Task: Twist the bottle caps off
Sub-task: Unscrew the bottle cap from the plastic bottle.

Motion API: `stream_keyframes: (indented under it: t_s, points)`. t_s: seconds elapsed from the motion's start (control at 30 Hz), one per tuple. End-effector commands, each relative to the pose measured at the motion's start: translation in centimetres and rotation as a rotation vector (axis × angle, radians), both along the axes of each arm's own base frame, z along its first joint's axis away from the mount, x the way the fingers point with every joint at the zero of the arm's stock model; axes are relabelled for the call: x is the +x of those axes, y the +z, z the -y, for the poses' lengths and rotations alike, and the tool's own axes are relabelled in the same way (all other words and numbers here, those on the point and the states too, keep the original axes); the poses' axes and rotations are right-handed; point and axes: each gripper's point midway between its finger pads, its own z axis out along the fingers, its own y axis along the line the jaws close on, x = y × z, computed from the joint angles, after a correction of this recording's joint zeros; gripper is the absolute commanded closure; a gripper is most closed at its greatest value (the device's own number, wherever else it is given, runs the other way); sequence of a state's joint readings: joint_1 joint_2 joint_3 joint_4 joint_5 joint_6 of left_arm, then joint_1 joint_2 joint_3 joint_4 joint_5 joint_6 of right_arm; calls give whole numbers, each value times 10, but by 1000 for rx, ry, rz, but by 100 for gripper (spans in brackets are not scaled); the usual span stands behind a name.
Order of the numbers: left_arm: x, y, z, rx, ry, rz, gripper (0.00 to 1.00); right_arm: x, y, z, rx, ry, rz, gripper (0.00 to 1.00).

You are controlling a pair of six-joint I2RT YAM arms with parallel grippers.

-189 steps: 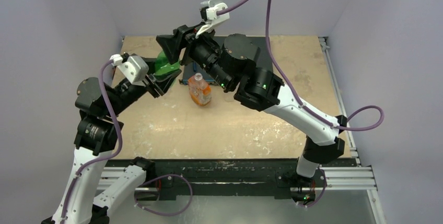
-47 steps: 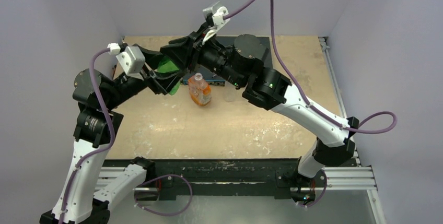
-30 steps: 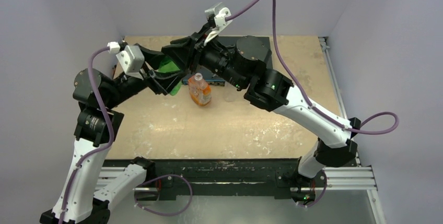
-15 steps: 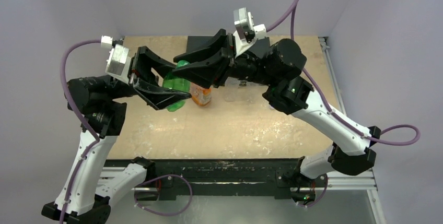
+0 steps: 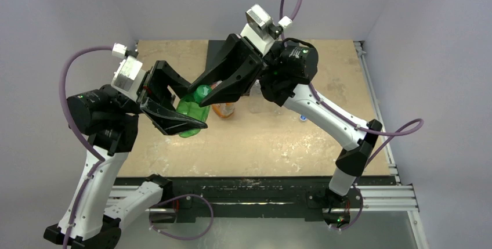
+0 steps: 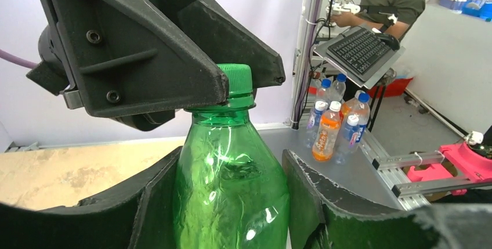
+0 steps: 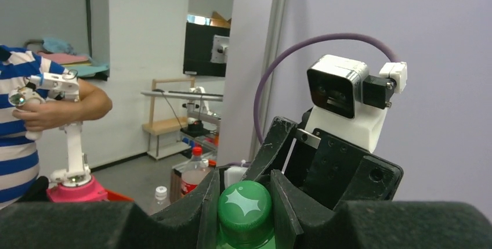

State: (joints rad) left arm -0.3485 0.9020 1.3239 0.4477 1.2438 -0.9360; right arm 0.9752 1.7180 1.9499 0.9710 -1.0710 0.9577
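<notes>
As left claw (image 5: 192,108) holds bottle (image 6: 232,173) mid-table, right claw (image 7: 244,201) pinches cap (image 6: 239,80).

Two arms (image 5: 96,170) are standing on the aluminium rail (image 5: 383,198), showing white shells nearest the rail and round black joint housings farther from it. A purple cable (image 7: 342,36) is looping along each. White camera boxes (image 7: 339,101) are sitting behind black wedge-shaped fingers (image 6: 145,57) that are carrying small screws (image 6: 94,36).
</notes>
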Motion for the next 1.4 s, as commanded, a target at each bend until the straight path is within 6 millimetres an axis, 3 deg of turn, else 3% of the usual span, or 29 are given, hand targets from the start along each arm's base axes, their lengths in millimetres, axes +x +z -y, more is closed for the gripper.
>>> stream_keyframes:
  t_s: [0.0,0.1,0.17,0.3,0.47,0.57,0.77,1.03,1.17,1.37]
  points:
    - [9,14,-1,-55,56,24,100,-27,16,45,-31,46,73,77]
    - [21,5,1,-38,117,50,100,28,27,23,-59,-322,-106,27]
    - [33,-2,0,-24,193,85,100,52,39,27,-27,-544,-158,17]
    - [72,-12,-9,7,435,165,100,94,46,30,-54,-780,-309,9]
    - [113,-12,-35,-4,744,278,100,127,18,-2,-202,-1059,-397,12]
    - [125,-11,-47,-1,850,307,100,146,9,-7,-235,-1224,-463,14]
    - [137,-14,-55,12,920,324,100,148,5,-19,-201,-1271,-513,17]
    - [146,-21,-57,23,951,302,100,146,13,-20,-149,-1245,-551,33]
    - [148,-25,-55,28,940,285,100,148,9,-26,-155,-1242,-554,32]
    - [147,-26,-54,24,934,276,100,148,9,-27,-149,-1237,-558,39]
